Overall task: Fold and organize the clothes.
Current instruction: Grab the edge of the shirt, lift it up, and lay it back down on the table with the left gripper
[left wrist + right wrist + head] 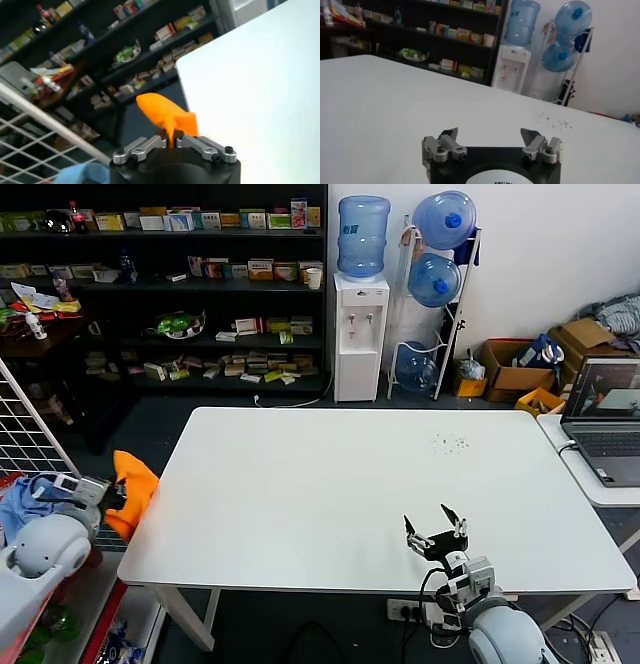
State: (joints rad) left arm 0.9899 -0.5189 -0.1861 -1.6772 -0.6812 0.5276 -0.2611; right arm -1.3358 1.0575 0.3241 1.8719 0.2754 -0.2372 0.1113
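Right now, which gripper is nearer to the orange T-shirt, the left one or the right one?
The left. The left gripper is shut on the orange T-shirt just off the table's left edge. The right gripper is open over the table's near right part, far from the shirt.

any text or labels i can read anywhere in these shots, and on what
None can be read.
Boxes on the shelves: printing too small to read.
Right gripper base: a cut-off dark mark, unreadable.
Orange T-shirt held by the left gripper: no lettering shows.
Laptop screen: unreadable.
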